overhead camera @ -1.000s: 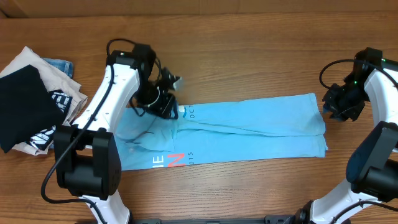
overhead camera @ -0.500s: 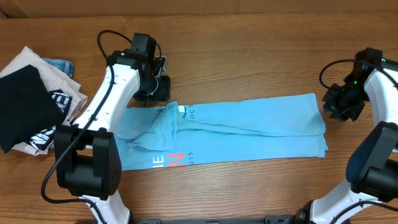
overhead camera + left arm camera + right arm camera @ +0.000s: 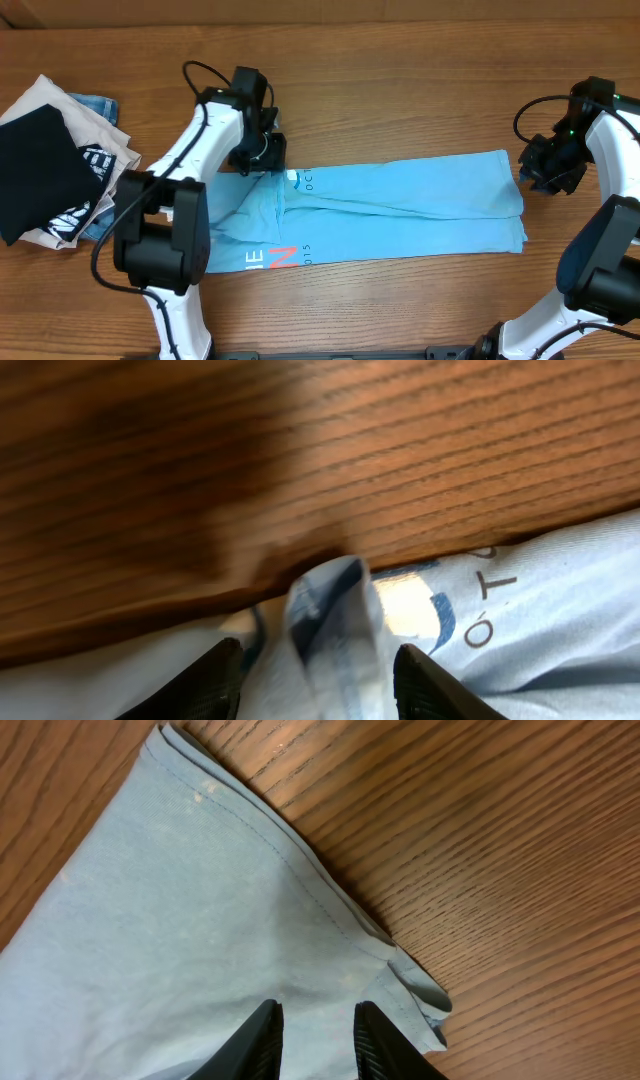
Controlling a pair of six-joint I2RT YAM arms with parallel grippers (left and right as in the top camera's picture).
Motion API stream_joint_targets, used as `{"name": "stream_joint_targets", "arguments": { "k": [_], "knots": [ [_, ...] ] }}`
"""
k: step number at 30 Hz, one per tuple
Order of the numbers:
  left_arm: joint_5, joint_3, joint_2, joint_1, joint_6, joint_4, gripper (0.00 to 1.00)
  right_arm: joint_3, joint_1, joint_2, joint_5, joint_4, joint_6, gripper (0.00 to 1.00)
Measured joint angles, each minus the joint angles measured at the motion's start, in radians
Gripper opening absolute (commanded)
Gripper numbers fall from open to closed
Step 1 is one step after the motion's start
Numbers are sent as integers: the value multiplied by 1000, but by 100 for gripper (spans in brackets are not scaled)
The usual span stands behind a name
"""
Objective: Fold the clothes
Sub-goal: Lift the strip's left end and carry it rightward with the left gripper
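Shirt [image 3: 400, 210], soft sky-blue cloth folded into a long band, lies flat across the table [image 3: 400, 80] from 9 to 3 o'clock, with bare grained wood past its 12 o'clock edge. The left gripper [image 3: 325, 680] has its jaws apart around a raised ridge of cloth there. The right gripper [image 3: 318, 1035] has its jaws narrow over the stitched 3 o'clock corner, and I cannot tell whether they grip it.

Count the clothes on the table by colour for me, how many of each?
Sky-blue: 1, the light sky-blue short-sleeved T-shirt
Black: 1, the black cloth garment with white print
Beige: 1, the beige folded garment
Denim blue: 1, the folded denim garment
Total: 4
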Motion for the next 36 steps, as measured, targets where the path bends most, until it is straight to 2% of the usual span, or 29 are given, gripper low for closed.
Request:
{"name": "stream_joint_targets", "arguments": {
  "k": [1,3,4,6,9,21,28,29,33,36],
  "knots": [
    [2,0,7,-8,0,0,49,0,0,0,0,0,0,27],
    [4,0,16,-19,0,-2,39,0,0,0,0,0,0,27],
    [4,0,19,-25,-2,-4,28,0,0,0,0,0,0,27],
    [6,0,26,-39,4,-10,14,0,0,0,0,0,0,27],
    [7,0,28,-56,2,-13,4,0,0,0,0,0,0,27],
    [16,0,21,-72,11,-133,4,0,0,0,0,0,0,27],
    [143,0,-18,-214,71,-161,4,0,0,0,0,0,0,27],
    [148,0,-18,-235,76,-159,6,0,0,0,0,0,0,27],
    [157,0,-18,-322,88,-147,28,0,0,0,0,0,0,27],
    [148,0,-18,-352,90,-147,27,0,0,0,0,0,0,27]
  ]
}}
